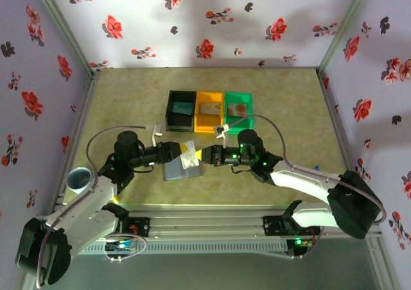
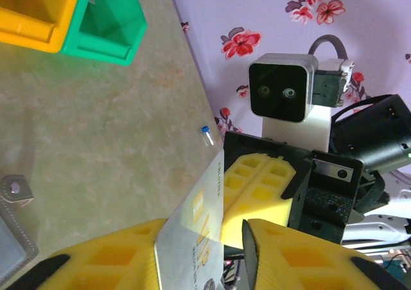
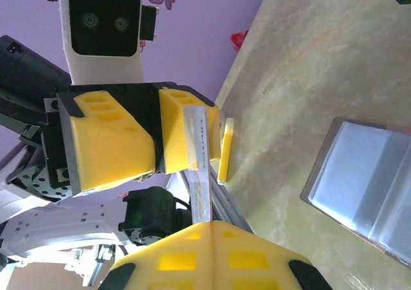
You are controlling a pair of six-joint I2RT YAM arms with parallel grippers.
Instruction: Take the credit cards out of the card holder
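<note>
– So, how does the card look, and where is it?
– It is a pale card (image 2: 204, 200), thin, with gold letters along it and a small yellow square. It hangs in the air above the table (image 1: 128, 97), between the two grippers and just over the card holder (image 1: 182, 171).
– Who has hold of it?
– The right gripper (image 3: 209, 229) is closed on one end, with its yellow fingers pressed together on the card. The left gripper (image 2: 202, 245) stands around the other end, only partly open. One finger (image 2: 96, 261) lies against the card, and the other is apart from it by a thin dark gap.
– And the holder?
– It is grey and lies open and flat on the table. It has two panels with pale pockets and a small tab at one edge.
– What is hard to make out?
– The letters on the card are blurred and I cannot read them. In the right wrist view the card is edge-on, just a thin line, and the holder is cut off at the picture's edge. From above, the grippers cover a part of the holder, so I cannot tell what is in its pockets. Behind stand a black bin (image 1: 180, 126), an orange bin (image 1: 209, 127) and a green bin (image 1: 241, 120). Something flat lies in each, but it is too small to name.
</note>
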